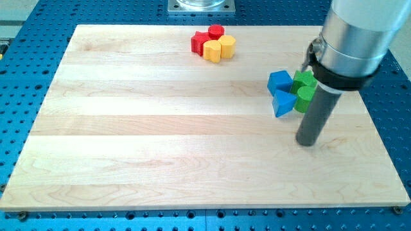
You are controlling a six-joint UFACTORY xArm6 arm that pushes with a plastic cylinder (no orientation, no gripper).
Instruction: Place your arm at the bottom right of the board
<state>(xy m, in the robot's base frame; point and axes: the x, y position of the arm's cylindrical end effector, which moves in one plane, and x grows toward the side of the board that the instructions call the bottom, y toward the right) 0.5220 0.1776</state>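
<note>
Wood-grain board [160,128] carries my tip [308,142] below faceted blue blocks [281,92].

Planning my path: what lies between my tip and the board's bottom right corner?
Only bare wood lies between my tip and the board's bottom right corner in the camera view; the blue and green blocks sit above the tip.
</note>
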